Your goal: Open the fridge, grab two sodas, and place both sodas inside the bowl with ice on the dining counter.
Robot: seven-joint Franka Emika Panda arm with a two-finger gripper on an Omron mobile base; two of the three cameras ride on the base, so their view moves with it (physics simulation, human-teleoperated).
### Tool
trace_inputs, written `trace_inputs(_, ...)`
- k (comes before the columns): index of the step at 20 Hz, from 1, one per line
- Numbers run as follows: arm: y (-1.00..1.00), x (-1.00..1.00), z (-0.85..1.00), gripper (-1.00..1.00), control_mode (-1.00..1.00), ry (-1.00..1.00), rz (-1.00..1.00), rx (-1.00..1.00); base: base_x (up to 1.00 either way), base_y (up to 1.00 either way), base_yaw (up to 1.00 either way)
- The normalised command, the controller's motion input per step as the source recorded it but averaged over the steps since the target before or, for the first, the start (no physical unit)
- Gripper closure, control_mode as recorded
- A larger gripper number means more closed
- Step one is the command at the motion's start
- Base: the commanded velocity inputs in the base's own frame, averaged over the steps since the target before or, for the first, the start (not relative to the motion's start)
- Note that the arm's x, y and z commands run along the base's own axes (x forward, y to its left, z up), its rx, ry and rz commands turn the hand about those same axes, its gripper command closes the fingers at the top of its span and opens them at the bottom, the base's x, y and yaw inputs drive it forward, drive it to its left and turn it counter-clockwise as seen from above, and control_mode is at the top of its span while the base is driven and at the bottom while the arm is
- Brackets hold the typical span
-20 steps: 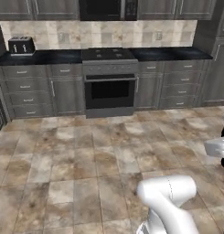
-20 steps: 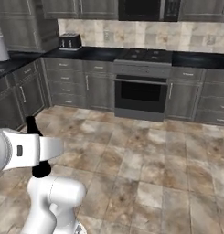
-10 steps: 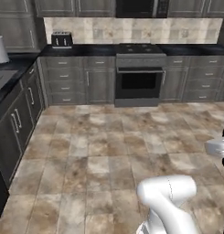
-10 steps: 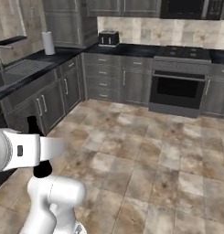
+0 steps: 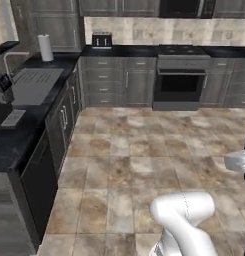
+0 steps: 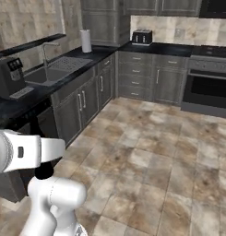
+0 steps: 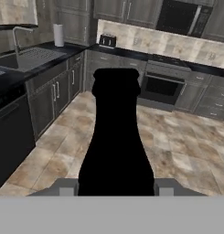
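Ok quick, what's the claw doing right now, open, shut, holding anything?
Claw: shut on the dark soda bottle, which stands up between its fingers in the hand view.

One dark bottle [image 7: 115, 137] showing in hand view, standing upright. One toaster [image 5: 101, 40] sitting on back counter. One paper towel roll [image 5: 45, 47] standing beside sink. One oven [image 5: 180, 82], one sink [image 5: 35, 80], one coffee machine [image 6: 7, 76] showing.
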Motion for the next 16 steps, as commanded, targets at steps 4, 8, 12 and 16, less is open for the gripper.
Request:
trace_inputs(4, 0.00, 0.00, 0.00, 1.00, 1.00, 0.00, 0.00, 0.00, -0.63, 0.93, 0.12)
trace_inputs(8, 0.00, 0.00, 0.00, 1.00, 1.00, 0.00, 0.00, 0.00, -0.45, 1.00, 0.12)
trace_inputs(12, 0.00, 0.00, 0.00, 1.00, 1.00, 0.00, 0.00, 0.00, -0.04, 1.00, 0.05)
trace_inputs(16, 0.00, 0.00, 0.00, 1.00, 1.00, 0.00, 0.00, 0.00, 0.00, 1.00, 0.02)
